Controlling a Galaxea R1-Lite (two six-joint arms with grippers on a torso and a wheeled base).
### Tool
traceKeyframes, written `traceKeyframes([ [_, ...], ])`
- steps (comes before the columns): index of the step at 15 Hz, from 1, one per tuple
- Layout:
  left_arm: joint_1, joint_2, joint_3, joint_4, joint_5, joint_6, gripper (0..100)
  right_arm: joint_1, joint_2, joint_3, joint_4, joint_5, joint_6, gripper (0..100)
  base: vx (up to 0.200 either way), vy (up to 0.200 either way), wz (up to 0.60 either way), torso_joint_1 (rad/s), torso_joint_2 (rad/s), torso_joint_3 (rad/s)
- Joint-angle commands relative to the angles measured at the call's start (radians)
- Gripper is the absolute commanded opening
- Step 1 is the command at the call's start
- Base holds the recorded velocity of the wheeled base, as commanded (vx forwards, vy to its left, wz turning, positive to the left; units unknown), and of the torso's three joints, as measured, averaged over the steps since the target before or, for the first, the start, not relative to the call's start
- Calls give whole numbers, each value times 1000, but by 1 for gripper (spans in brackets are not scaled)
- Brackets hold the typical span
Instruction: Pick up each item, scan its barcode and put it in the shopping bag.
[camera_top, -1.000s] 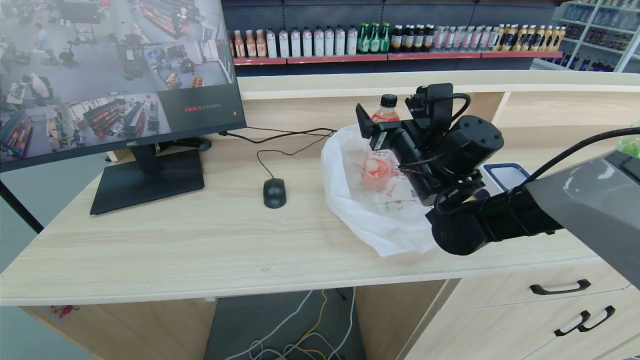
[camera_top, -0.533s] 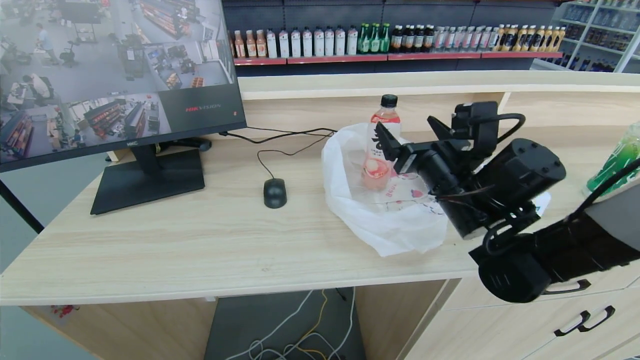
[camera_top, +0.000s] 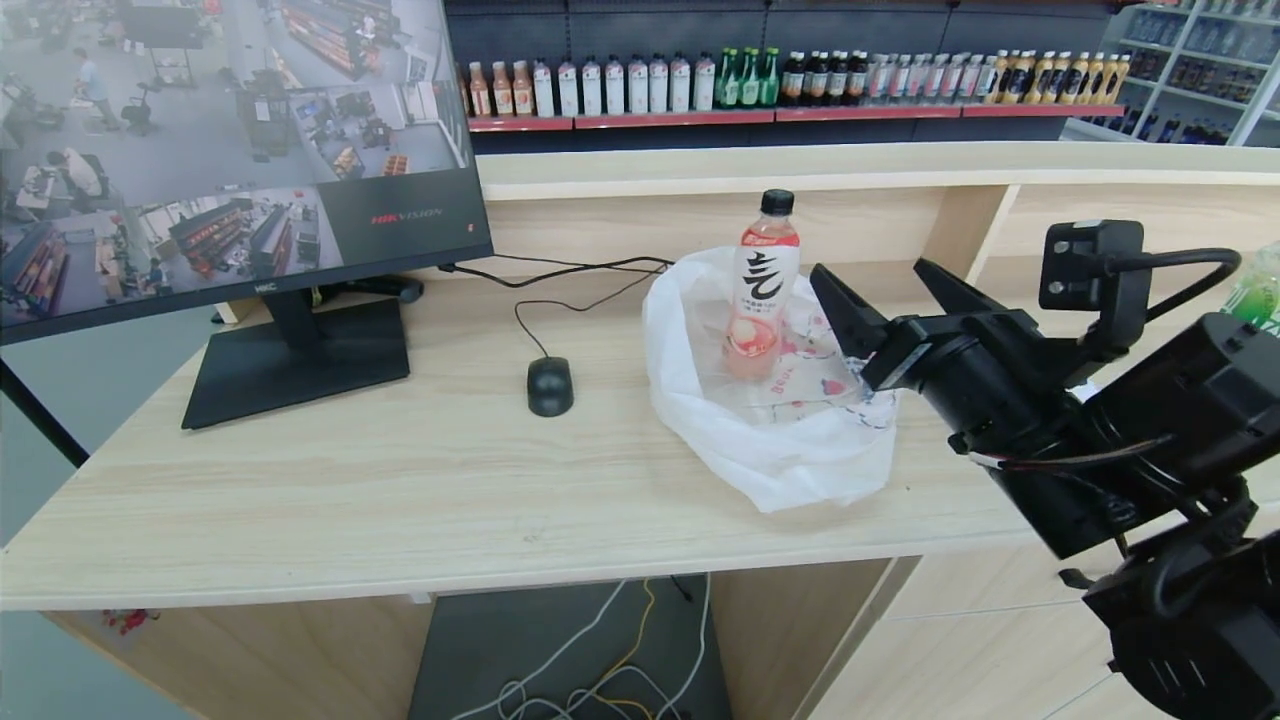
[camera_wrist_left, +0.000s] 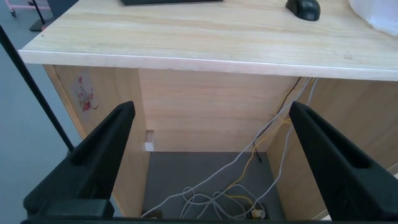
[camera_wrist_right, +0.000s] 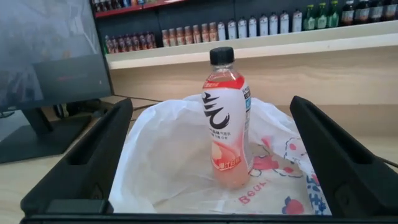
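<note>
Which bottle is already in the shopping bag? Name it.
The black-capped pink bottle, upright inside the white shopping bag. The green bottle far right is outside it; others line the back shelf.

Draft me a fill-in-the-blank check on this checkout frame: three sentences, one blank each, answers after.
1. The pink plastic drink bottle with a black cap stands ____ inside the white plastic shopping bag.
2. The right gripper, beside the bag, is ____ and holds nothing.
3. The black computer mouse lies on the light wooden counter between the bag and the stand of the ____.

Missing words: upright; open; monitor.
</note>
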Motion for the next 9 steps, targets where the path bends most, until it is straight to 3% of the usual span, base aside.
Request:
traceKeyframes([
  [1,0,0,0,-1,1,2,100,33,-11,32,0,0,-1,100,0,0,0,0,0,0],
  [2,0,0,0,-1,1,2,100,46,-11,38,0,0,-1,100,0,0,0,0,0,0],
  [5,0,0,0,-1,1,2,100,66,-5,44,0,-2,-1,100,-200,0,0,4,1,4],
  [9,0,0,0,-1,1,0,100,33,-9,44,0,-3,-1,100,0,0,0,0,0,0],
])
